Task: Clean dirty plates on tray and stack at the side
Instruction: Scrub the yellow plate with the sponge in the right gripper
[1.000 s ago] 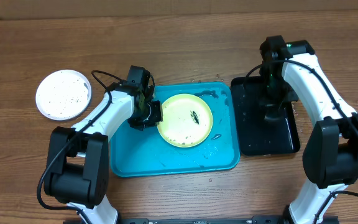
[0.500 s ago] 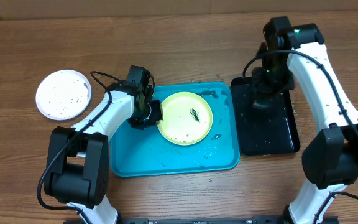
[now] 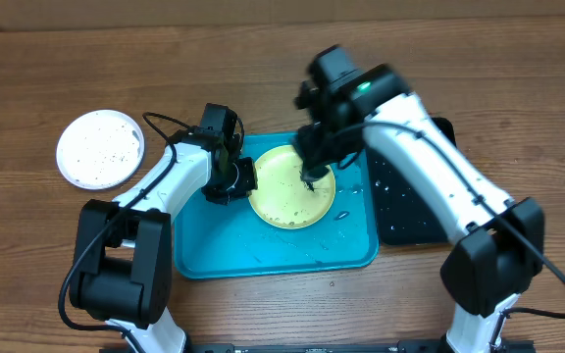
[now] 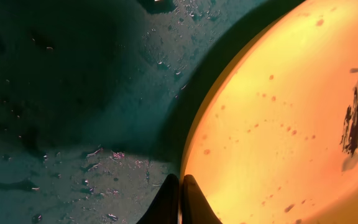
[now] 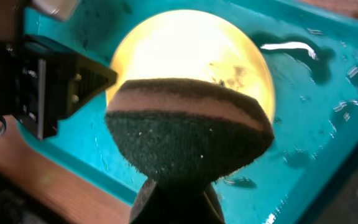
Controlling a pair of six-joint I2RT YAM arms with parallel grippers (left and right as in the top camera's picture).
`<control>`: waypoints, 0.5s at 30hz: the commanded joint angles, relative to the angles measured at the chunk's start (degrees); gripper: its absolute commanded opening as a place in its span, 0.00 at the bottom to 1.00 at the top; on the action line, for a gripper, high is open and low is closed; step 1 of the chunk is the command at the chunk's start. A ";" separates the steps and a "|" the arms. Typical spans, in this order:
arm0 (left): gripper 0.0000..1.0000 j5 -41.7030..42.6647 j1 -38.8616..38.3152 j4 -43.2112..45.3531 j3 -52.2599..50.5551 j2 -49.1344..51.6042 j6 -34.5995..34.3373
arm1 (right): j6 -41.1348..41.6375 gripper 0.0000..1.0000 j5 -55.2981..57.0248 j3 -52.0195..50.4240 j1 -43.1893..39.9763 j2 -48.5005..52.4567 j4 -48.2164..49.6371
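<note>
Overhead: right tool (image 3: 309,176) has swung from black tray (image 3: 415,211) to over yellow plate (image 3: 281,201) in turquoise tray (image 3: 263,253). Left tool (image 3: 239,180) pinches its left rim. Far left on tabletop (image 3: 263,59): white plate (image 3: 100,148).
Left wrist: jaws closed on rim; smear (image 4: 354,121) uncleaned.
Right wrist: tool clamps sponge (image 5: 188,134) above plate. Scrubbing likely next.
</note>
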 commanded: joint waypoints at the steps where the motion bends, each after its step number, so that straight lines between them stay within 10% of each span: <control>1: 0.04 0.28 0.13 -0.24 0.76 -0.55 0.52 | 4.42 0.04 12.00 -1.31 3.98 -0.15 3.34; 15: 0.04 0.52 0.13 -0.42 0.76 -0.55 0.52 | 5.77 0.04 21.35 -3.23 6.38 9.53 5.53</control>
